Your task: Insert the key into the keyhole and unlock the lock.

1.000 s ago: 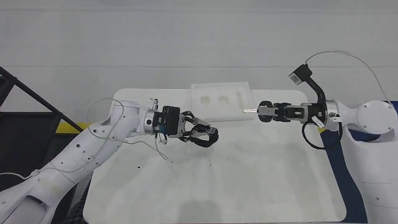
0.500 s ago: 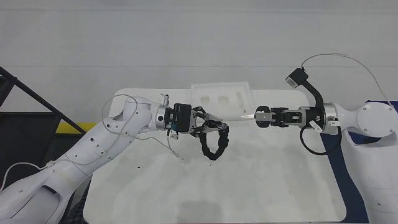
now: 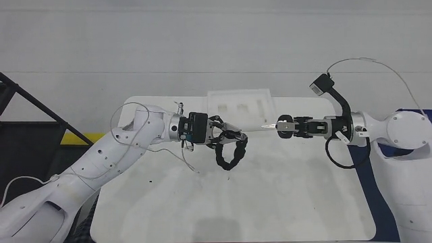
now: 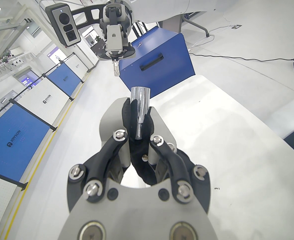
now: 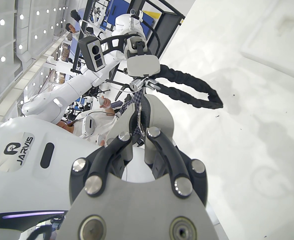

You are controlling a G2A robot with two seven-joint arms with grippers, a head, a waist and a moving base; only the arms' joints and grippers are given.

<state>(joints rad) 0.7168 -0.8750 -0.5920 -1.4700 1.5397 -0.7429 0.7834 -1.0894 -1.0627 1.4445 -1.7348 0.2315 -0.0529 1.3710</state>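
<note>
The white table (image 3: 290, 189) takes much of the lower half of the top view. On its far side lies a white foam tray (image 3: 239, 111) with shallow pockets; both arms are above the table, on the near side of this tray.

The left arm comes in from the left side of the table and the right arm from the right side, and they point toward each other above the middle of the table.

The left gripper (image 3: 219, 133) is clenched on the lock (image 4: 140, 101). Its two fingers press on the black covered part just behind the shiny metal cylinder. The cylinder sticks out past the fingertips and its open end faces the other arm. The black loop (image 3: 233, 155) of the lock hangs down from the gripper toward the table; I cannot tell if its lowest part touches the surface.

The right gripper (image 3: 278, 127) is closed tight on the key (image 4: 116, 69), holding it by the head. The silver blade comes out past the fingertips and points to the lock cylinder.

The key tip is near the end of the cylinder, almost in one line with it. In the top view and in the left wrist view a small gap shows between them, so the key is not in the keyhole.
</note>
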